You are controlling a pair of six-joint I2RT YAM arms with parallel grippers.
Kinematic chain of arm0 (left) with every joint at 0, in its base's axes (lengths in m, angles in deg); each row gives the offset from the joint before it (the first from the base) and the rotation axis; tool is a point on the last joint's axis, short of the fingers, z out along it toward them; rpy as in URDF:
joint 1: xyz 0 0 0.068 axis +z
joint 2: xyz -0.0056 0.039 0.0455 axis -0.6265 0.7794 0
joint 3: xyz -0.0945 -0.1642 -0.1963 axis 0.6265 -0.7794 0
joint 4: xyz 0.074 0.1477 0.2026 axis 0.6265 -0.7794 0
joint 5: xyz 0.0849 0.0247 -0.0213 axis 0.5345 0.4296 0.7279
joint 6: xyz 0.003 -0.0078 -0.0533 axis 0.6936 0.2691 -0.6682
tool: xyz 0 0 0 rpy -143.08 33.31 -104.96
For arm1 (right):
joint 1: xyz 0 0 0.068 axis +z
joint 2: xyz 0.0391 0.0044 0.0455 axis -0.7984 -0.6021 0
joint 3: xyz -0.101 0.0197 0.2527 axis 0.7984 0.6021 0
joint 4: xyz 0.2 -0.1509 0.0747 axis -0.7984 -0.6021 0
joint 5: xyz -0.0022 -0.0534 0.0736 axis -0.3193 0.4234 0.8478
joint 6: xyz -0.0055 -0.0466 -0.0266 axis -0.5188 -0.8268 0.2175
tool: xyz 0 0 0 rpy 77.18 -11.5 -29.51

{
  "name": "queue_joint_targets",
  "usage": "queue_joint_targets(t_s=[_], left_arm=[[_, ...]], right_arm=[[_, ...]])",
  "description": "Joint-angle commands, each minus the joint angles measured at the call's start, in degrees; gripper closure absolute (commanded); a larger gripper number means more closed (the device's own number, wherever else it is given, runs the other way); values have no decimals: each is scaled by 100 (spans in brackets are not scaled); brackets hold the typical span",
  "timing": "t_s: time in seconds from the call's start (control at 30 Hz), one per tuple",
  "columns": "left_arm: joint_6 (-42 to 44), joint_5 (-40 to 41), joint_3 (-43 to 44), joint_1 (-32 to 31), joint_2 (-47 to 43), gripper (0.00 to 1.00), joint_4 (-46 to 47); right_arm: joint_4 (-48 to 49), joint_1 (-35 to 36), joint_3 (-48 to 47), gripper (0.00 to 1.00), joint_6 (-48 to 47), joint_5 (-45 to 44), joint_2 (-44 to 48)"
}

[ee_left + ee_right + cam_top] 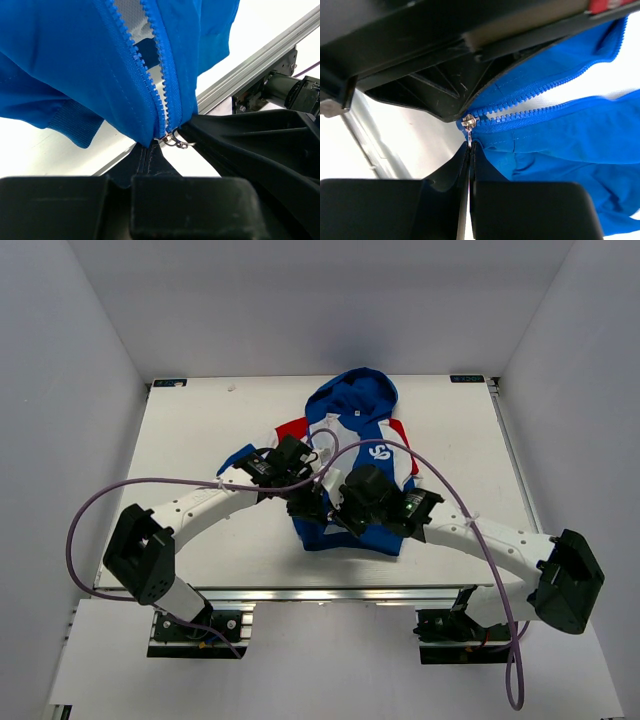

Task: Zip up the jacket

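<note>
With my left gripper point(149, 152) clenched on the jacket point(60, 65) at its hem and my right gripper point(470, 152) pinching the zipper pull point(469, 134), I'd keep the hem taut and draw straight toward the hood point(355, 392).

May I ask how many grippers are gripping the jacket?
2: the left gripper pinches the jacket at the base of its zipper; the right gripper pinches the zipper pull.

Jacket point(352, 418): one, with one hood point(360, 388) and two red shoulders point(291, 427). Zip slider point(469, 121): one. Rows of zip teeth point(530, 94): two. Arms point(190, 508): two. Grippers: two, namely one left gripper point(149, 150) and one right gripper point(470, 147). Purple cables point(75, 530): two. Table point(200, 440): one. Aluminium rail point(330, 593) along near table edge: one.
</note>
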Motion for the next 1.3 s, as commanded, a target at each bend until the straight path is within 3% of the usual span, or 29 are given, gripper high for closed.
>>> queue_joint_targets(t_s=[0.0,0.2,0.33,0.5,0.87,1.0,1.07,1.27], left_arm=[[220,-72,107,-74,32,100,-7],[247,-90,28,-65,-29,100,37],[273,-90,27,-65,-82,100,99],[308,-178,45,-65,-161,100,143],[291,-371,80,-65,-214,100,160],[247,-450,80,-73,-196,100,178],[212,-485,80,-73,-170,100,204],[176,-495,63,-65,-161,100,187]], right_arm=[[523,-33,-478,100,720,504,8],[-152,-252,-882,100,1152,83,-414],[154,-358,-638,100,1249,706,-309],[392,-463,-566,100,1494,576,-326],[1103,-472,-189,84,1758,1050,-423],[1420,-472,74,84,1960,944,-222],[1622,-472,180,93,2004,962,-151],[1456,-472,163,90,2040,638,-159]])
